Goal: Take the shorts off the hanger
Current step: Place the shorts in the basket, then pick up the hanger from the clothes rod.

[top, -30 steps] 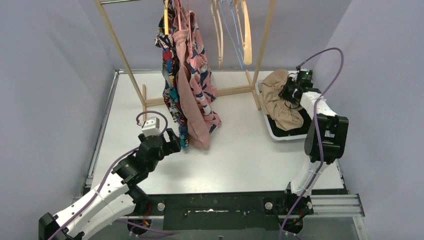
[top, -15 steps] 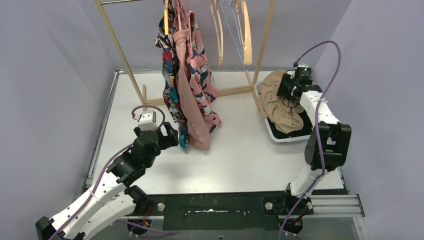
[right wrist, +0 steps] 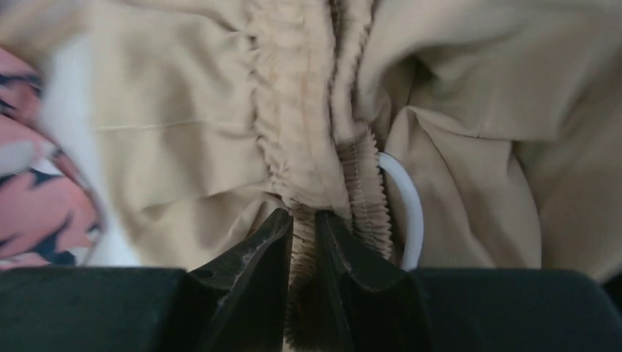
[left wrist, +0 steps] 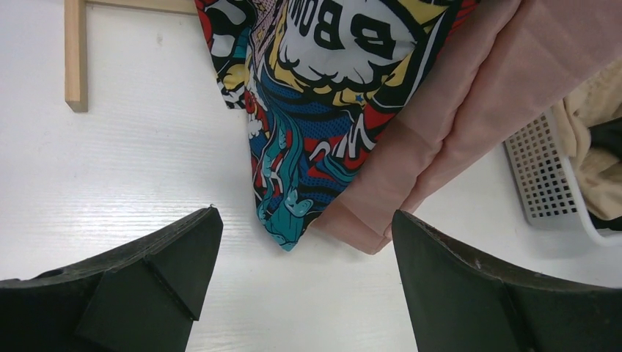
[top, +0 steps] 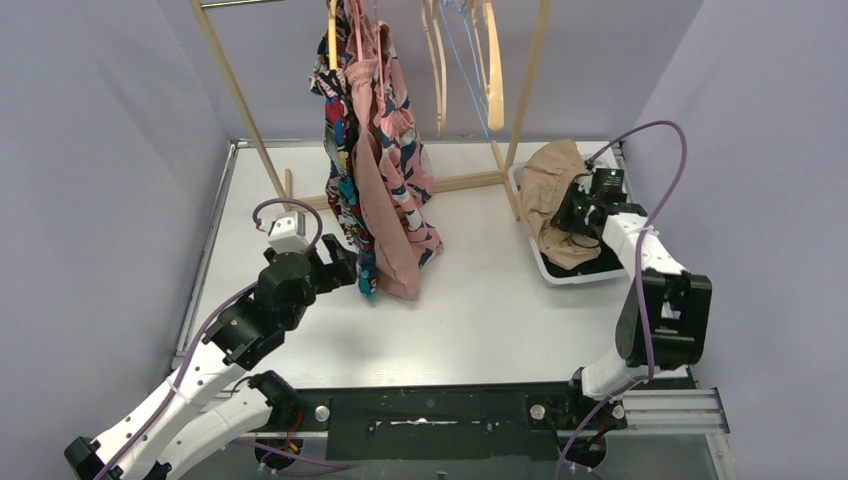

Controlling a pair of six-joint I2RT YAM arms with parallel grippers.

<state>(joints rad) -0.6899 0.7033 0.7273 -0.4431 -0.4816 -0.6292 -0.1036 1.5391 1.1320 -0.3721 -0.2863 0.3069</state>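
Comic-print shorts (top: 341, 150) and plain dusty pink shorts (top: 385, 215) hang with pink floral shorts (top: 408, 150) from hangers on the wooden rack. My left gripper (top: 335, 268) is open just left of their lower hems; in the left wrist view the comic-print hem (left wrist: 293, 191) and pink hem (left wrist: 411, 154) lie between and beyond its fingers. My right gripper (top: 580, 212) is shut on the elastic waistband of the beige shorts (right wrist: 308, 169), which lie heaped in the white basket (top: 565, 275). Black fabric shows under the beige shorts (top: 555, 195).
The wooden rack's legs (top: 240, 100) and base bar (top: 465, 182) stand across the back of the white table. Empty wooden hangers (top: 490, 60) hang at the right of the rail. The basket's mesh wall shows in the left wrist view (left wrist: 543, 176). Grey walls close both sides.
My right gripper moved toward the near side of the basket, still on the beige shorts. My left gripper crept slightly up toward the hanging hems.
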